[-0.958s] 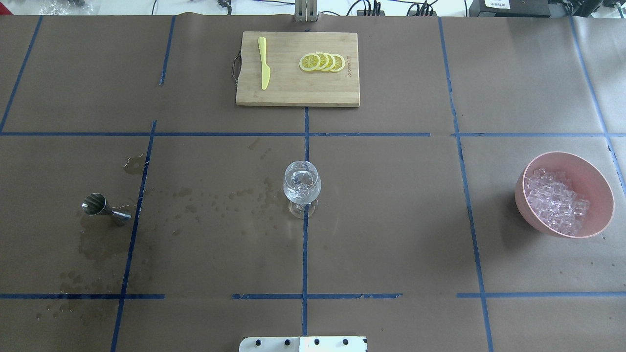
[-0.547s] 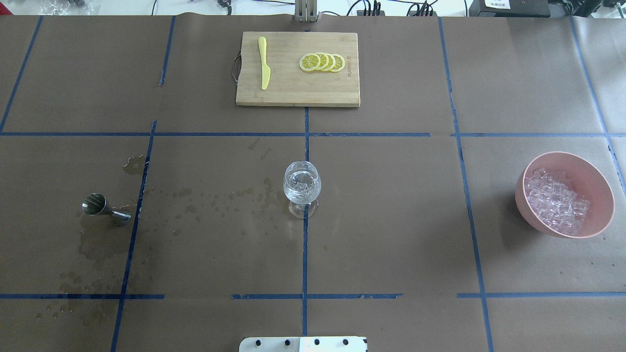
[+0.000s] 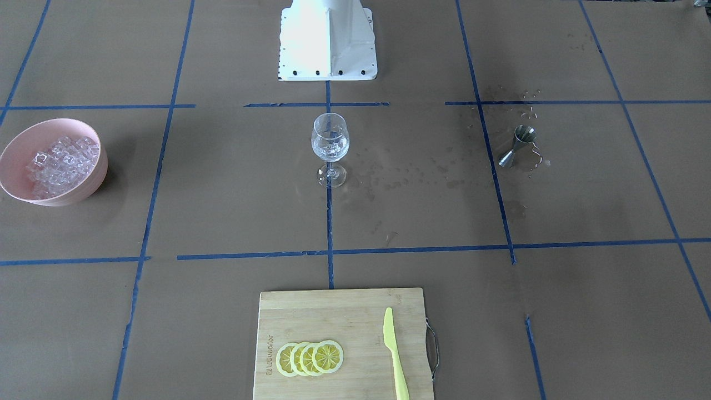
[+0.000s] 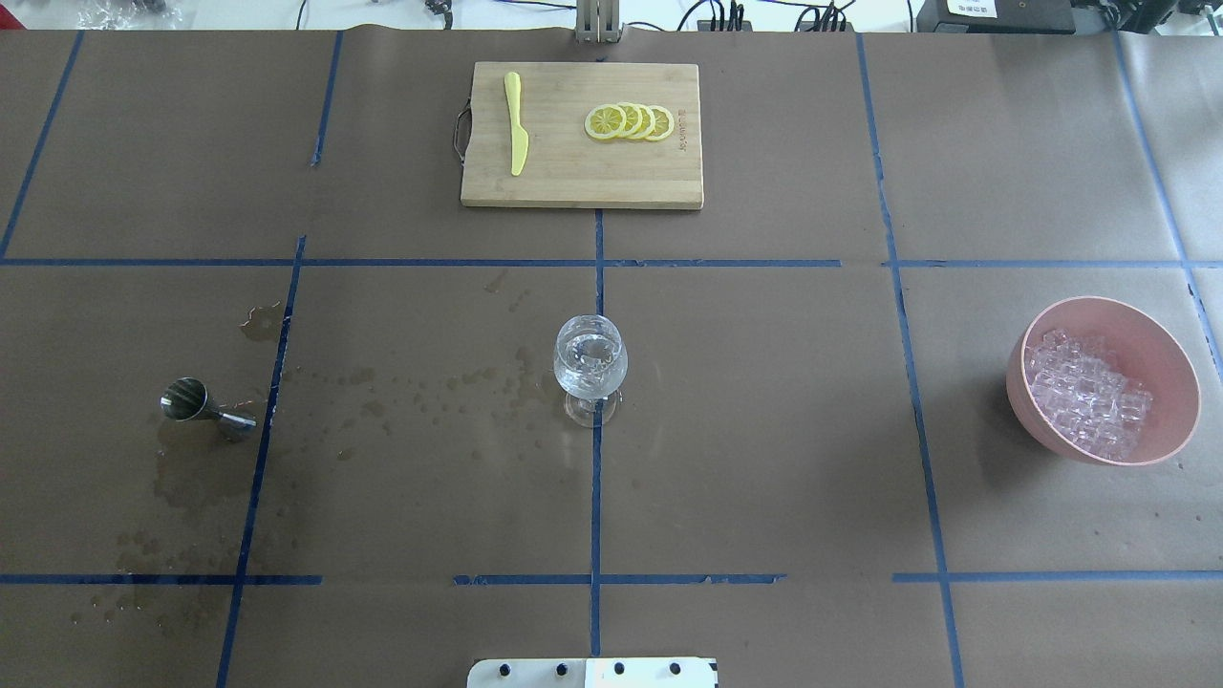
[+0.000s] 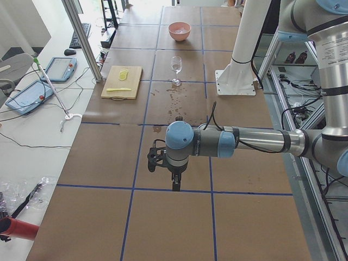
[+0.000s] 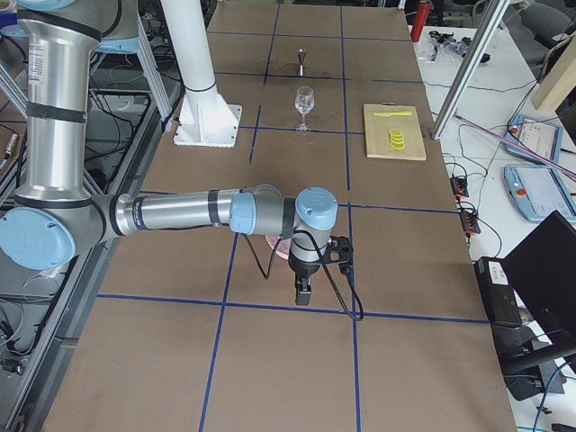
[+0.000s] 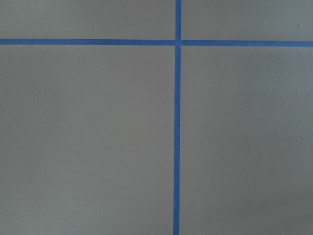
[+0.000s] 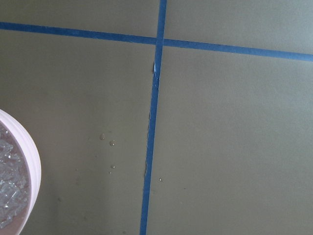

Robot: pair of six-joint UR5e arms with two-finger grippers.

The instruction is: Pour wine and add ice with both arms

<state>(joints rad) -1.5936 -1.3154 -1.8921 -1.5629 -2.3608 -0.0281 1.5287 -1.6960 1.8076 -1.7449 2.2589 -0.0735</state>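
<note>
Plainly, neither arm is caught by the overhead or front views; each is shown only from a side camera. The left fingers (image 5: 176,185) are hung pointing down over bare brown paper in the lower middle of the left-end view. The right fingers (image 6: 303,295) are hung likewise near the centre of the right-end view. Whether either pair is spread or closed cannot be told from these views, and no fingers are shown by the wrist cameras. Nothing is seen to be held.

The ice (image 4: 1087,397) is heaped in a pink bowl (image 4: 1170,382) at the right edge of the overhead frame, well apart from the wine glass (image 4: 590,361), which is stood upright at the centre of the surface. Clear contents are seen in the glass, but wine cannot be told from cubes there. A steel measuring cup (image 4: 196,401) is stood at the left middle, with wet spots (image 4: 430,397) scattered between it and the glass.

The bowl is judged nearer the right arm: its rim (image 8: 29,166) is caught at the lower left edge of the right wrist view. It therefore lies just beside those fingers, not beneath them. Being round, it offers no long axis. If ice is yet to be added, a short shift toward that corner would be called for.
</note>
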